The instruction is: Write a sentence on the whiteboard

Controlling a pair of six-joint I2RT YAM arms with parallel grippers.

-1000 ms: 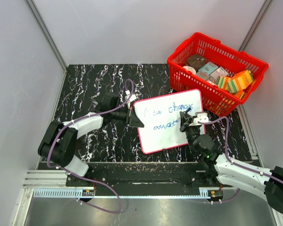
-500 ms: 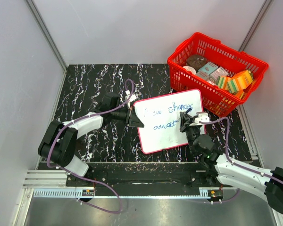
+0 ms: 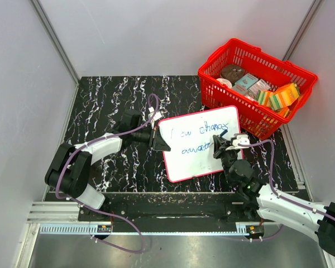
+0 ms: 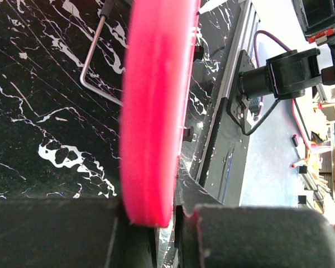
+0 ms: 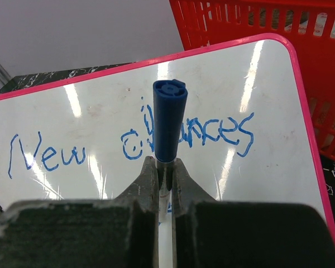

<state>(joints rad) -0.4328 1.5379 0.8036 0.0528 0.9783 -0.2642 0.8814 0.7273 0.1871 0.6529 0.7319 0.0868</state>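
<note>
Fig: L gripper [image 4: 156,223] clamped on whiteboard [image 3: 196,163] rim, steadying it at a slant beside red basket [image 3: 255,106]; R gripper [image 5: 164,167] pinched on blue marker [image 5: 170,120], tip down to extend sentence [image 5: 44,156] below "New chances"

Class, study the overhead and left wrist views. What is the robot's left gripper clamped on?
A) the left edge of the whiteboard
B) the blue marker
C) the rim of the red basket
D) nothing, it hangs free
A: the left gripper is shut on the whiteboard, whose red rim runs between its fingers in the left wrist view; the blue marker sits in the right gripper.
</note>
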